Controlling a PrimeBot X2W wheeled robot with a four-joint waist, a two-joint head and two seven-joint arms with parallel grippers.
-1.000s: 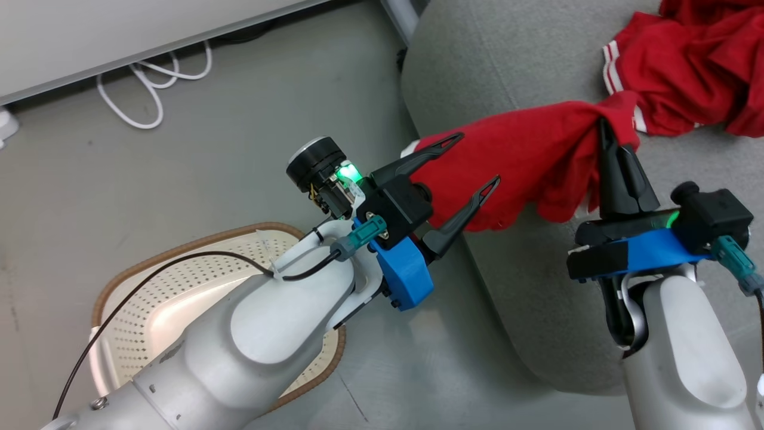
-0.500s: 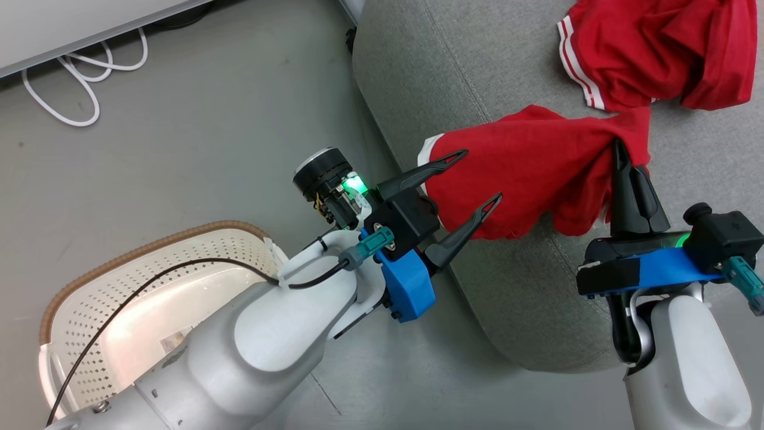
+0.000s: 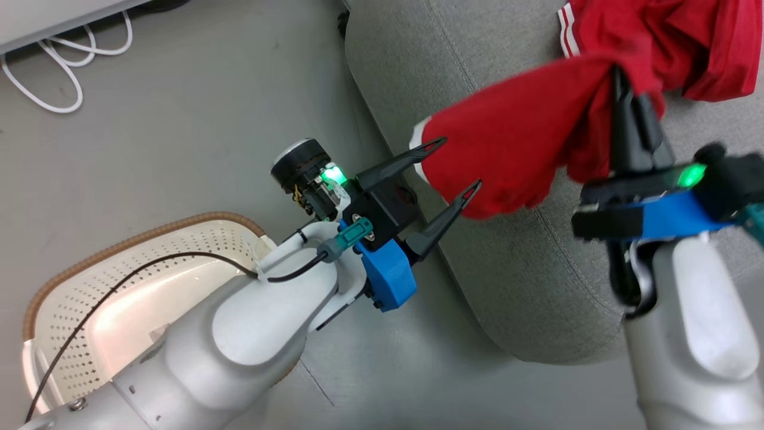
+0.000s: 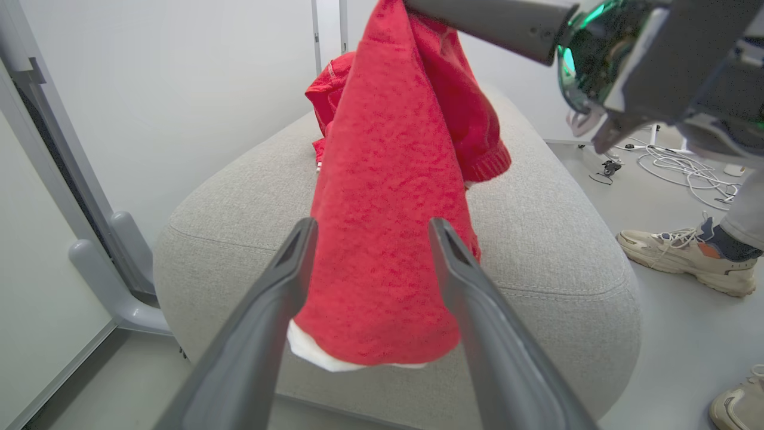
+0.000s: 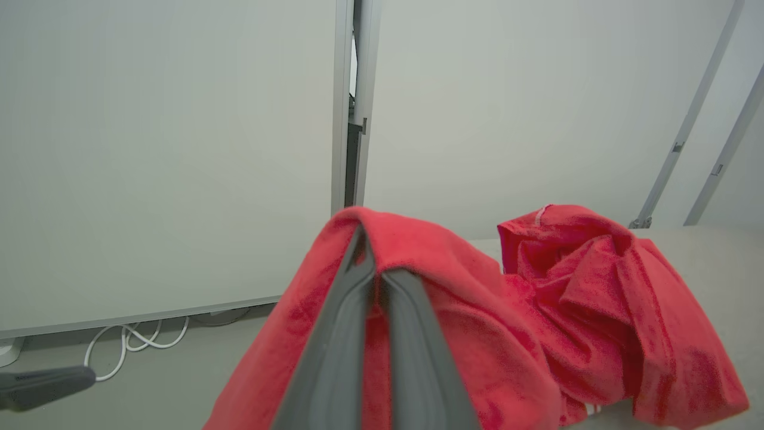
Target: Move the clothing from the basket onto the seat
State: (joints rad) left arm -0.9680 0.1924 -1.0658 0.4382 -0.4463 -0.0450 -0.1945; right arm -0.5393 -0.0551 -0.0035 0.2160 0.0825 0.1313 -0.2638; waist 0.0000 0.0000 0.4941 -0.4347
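My right gripper [image 3: 621, 77] is shut on a red garment [image 3: 513, 137], lifted above the grey seat [image 3: 477, 251]; in the right wrist view the garment [image 5: 453, 298] drapes over my right gripper [image 5: 371, 254]. My left gripper [image 3: 459, 164] is open at the garment's white-trimmed lower end; in the left wrist view the garment [image 4: 382, 239] hangs just beyond my left gripper [image 4: 370, 230]. A second red garment [image 3: 704, 42] with white striped cuff lies bunched on the seat at the top right. The cream basket [image 3: 77, 298] sits at the lower left, mostly hidden by my left arm.
White cables [image 3: 42, 77] lie on the grey floor by a wall panel at the upper left. A person's pale sneakers [image 4: 680, 263] stand on the floor beyond the seat in the left wrist view. A grey frame leg [image 4: 113, 280] stands left of the seat.
My right gripper has lifted the red garment higher and farther over the seat, toward the bunched garment. The head camera has shifted a little. My left gripper stays open.
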